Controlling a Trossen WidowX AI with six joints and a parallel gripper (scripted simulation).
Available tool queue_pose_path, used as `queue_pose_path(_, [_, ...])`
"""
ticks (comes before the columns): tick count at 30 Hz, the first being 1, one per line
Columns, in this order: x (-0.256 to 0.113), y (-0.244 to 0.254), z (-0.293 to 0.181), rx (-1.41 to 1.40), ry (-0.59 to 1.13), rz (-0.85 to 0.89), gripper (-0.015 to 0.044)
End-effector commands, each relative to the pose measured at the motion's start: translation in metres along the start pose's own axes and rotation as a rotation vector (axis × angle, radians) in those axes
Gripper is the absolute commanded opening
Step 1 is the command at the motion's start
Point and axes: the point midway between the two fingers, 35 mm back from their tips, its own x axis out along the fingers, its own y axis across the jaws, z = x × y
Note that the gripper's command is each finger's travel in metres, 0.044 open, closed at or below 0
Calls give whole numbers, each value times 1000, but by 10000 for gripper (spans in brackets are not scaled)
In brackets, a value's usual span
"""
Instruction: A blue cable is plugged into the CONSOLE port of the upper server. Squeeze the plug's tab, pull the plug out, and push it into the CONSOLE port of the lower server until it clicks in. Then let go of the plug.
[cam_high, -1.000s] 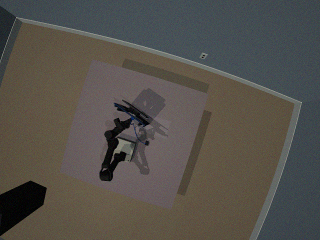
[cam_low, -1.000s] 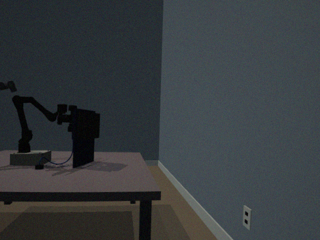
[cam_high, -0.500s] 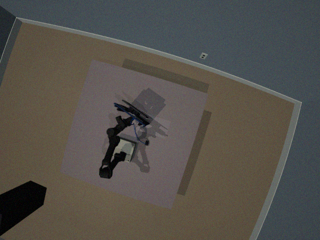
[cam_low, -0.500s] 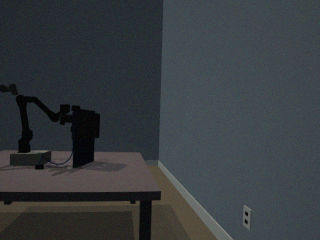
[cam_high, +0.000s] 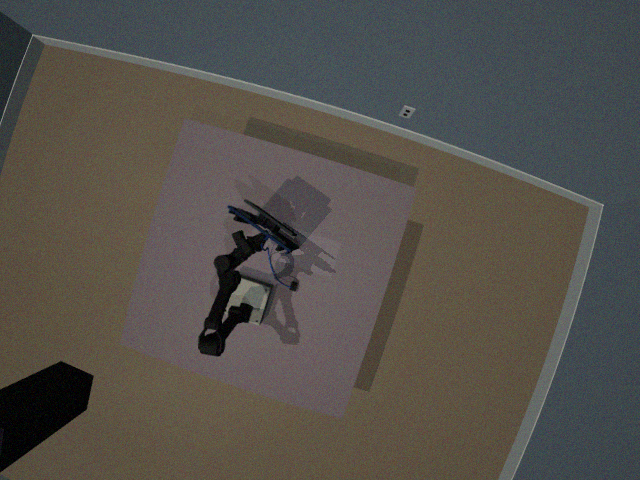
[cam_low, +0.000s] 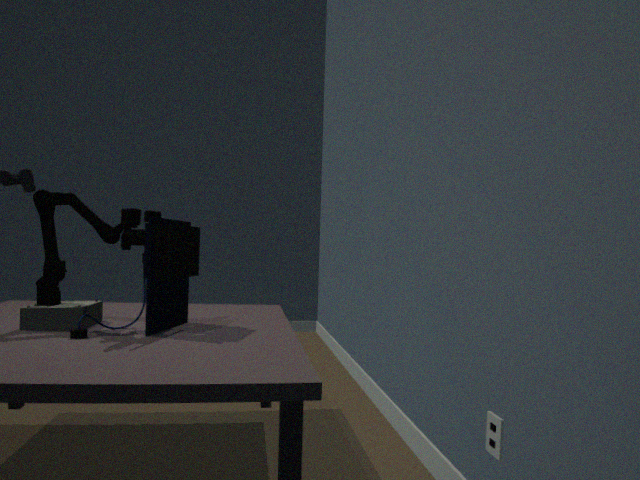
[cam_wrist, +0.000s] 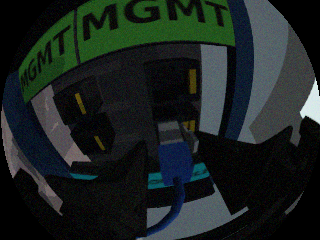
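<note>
While my fingers stand partly spread on either side of the blue plug (cam_wrist: 175, 160), pinching nothing, the plug sits below the green label (cam_wrist: 155, 25), at the lower right port; its cable (cam_high: 272, 268) (cam_low: 129, 325) (cam_wrist: 177, 205) droops further below the label.

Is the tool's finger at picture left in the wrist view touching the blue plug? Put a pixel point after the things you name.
Apart: the wrist view shows a gap between that finger (cam_wrist: 112, 192) and the blue plug (cam_wrist: 175, 160), the teal label (cam_wrist: 154, 180) showing through.

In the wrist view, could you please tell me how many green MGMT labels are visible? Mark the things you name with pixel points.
2. One green MGMT label (cam_wrist: 49, 62) is at the upper left; the larger one (cam_wrist: 156, 22) adjoins it on the right. Others beyond the view's dark edge may be hidden.
</note>
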Motion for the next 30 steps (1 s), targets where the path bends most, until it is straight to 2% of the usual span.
queue_pose_path(1, [0,0,0,0,0,1,173])
queue_pose_path(26, [0,0,0,0,0,1,6])
queue_pose_path(30, [0,0,0,0,0,0,0])
